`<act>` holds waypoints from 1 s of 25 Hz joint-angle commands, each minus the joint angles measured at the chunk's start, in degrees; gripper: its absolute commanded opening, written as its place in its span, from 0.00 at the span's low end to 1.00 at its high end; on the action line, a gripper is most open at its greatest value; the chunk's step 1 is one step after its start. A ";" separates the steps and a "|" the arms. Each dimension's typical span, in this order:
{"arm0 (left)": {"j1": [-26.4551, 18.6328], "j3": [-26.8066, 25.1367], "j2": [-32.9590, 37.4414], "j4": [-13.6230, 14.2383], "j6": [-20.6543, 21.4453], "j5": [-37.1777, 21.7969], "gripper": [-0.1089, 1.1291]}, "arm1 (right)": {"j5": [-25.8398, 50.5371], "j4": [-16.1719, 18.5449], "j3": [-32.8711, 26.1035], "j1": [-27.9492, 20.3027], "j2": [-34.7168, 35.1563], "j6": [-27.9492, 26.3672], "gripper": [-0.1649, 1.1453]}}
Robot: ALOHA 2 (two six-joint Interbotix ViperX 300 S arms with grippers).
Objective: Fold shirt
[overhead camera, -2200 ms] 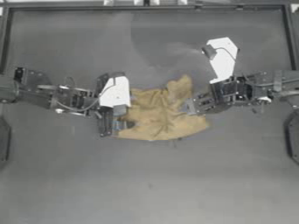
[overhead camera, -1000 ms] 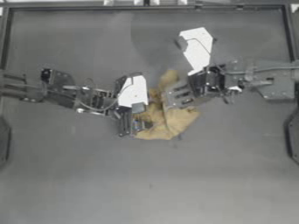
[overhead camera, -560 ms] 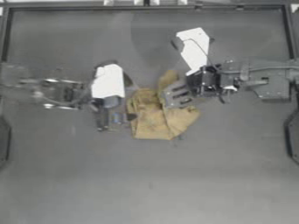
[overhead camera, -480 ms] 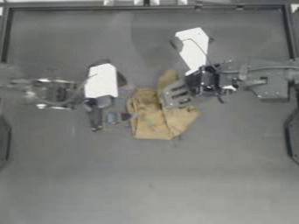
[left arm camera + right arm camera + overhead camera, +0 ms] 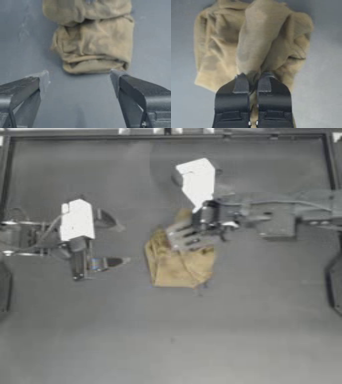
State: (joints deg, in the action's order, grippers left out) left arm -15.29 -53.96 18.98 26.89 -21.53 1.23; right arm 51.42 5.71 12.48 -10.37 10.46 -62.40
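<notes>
Top view: shirt (image 5: 179, 268) lay bunched mid-table. Right gripper (image 5: 253, 78) pinched raised fold over its far edge; left gripper (image 5: 85, 264) sat apart, jaws spread, empty. Judgement: carry fold straight across, lower flat, release only once edges aligned.

No text, label, brand, number or sign is showing legibly anywhere in these views. Nothing readable is appearing on the shirt (image 5: 254, 42) ahead of the jaws, nor on the jaws themselves.
</notes>
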 commanded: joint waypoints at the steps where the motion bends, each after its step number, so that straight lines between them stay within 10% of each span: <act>1: -0.09 -0.44 3.69 -0.53 -0.09 0.09 0.91 | 2.37 -0.09 -5.19 0.88 1.32 0.00 0.16; 9: -0.09 -1.14 4.13 -1.67 -0.18 -2.90 0.91 | 5.80 0.18 -11.69 2.11 6.42 2.11 0.22; 17: -0.09 -2.99 6.15 -2.46 -0.18 -2.90 0.91 | 2.46 -0.09 -13.10 2.20 6.94 3.87 0.81; 25: -0.09 -3.96 8.35 -3.25 -0.18 -3.96 0.91 | 0.97 3.08 -12.92 3.78 1.58 3.52 0.83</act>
State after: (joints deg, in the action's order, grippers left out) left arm -15.38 -58.54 25.66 23.82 -21.62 -2.72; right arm 52.56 7.56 0.53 -7.21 16.17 -58.71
